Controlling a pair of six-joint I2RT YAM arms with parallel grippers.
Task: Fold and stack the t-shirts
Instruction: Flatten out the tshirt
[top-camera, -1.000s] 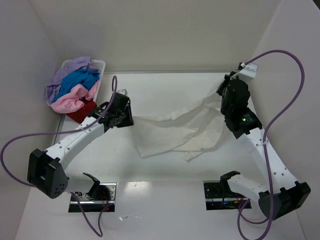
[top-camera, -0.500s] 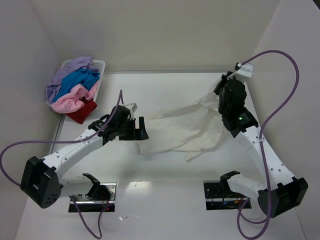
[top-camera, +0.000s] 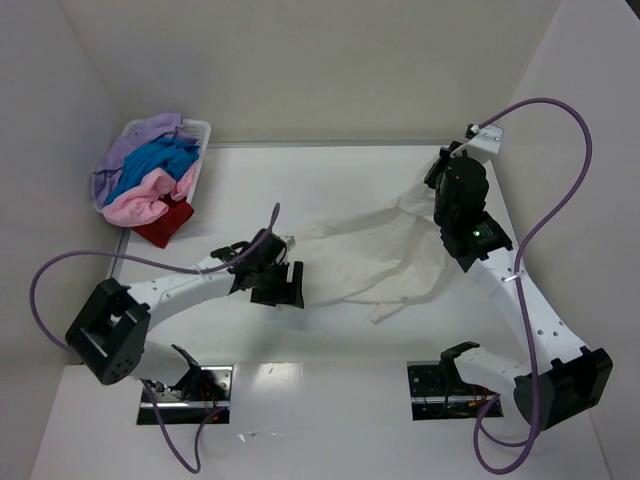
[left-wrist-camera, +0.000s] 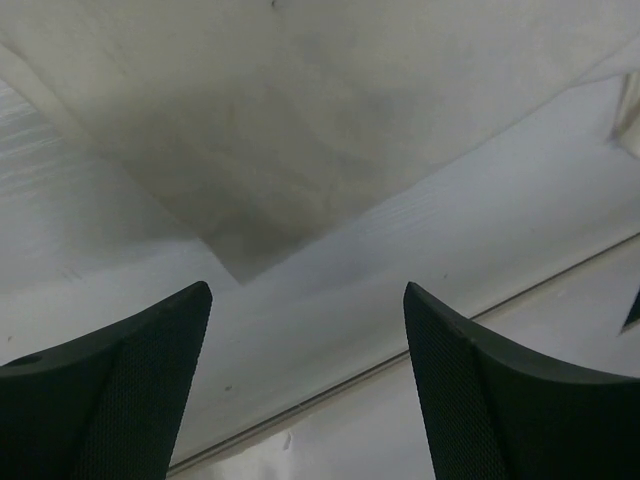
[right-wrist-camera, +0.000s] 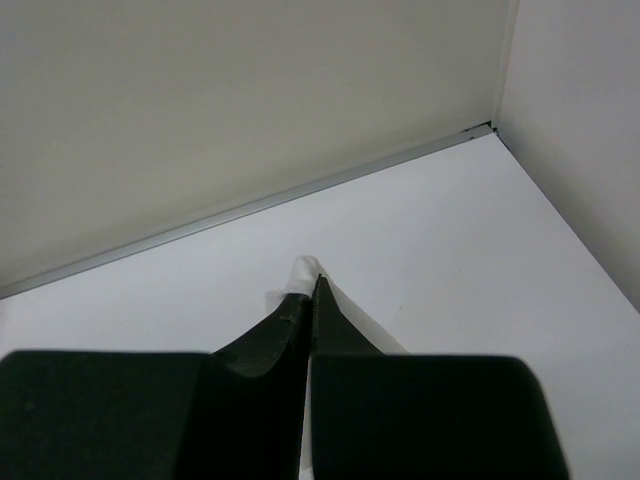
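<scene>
Top view: the cream-white t-shirt (top-camera: 370, 255) lies rumpled mid-worktop, one end raised near the right edge by the right gripper (top-camera: 438, 185).
Left wrist: the left gripper (left-wrist-camera: 307, 290) gapes wide over a shirt corner.
Right wrist: the fingers pinch cloth.
Likely spreading; the next move is to grasp that corner.

spread t-shirt (top-camera: 370, 262): table (top-camera: 330, 180) centre-right | basket (top-camera: 204, 133): far-left corner (heaped t-shirts (top-camera: 150, 180) inside)

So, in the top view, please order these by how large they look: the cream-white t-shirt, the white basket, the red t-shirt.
1. cream-white t-shirt, spread out
2. white basket
3. red t-shirt, only partly visible
</scene>
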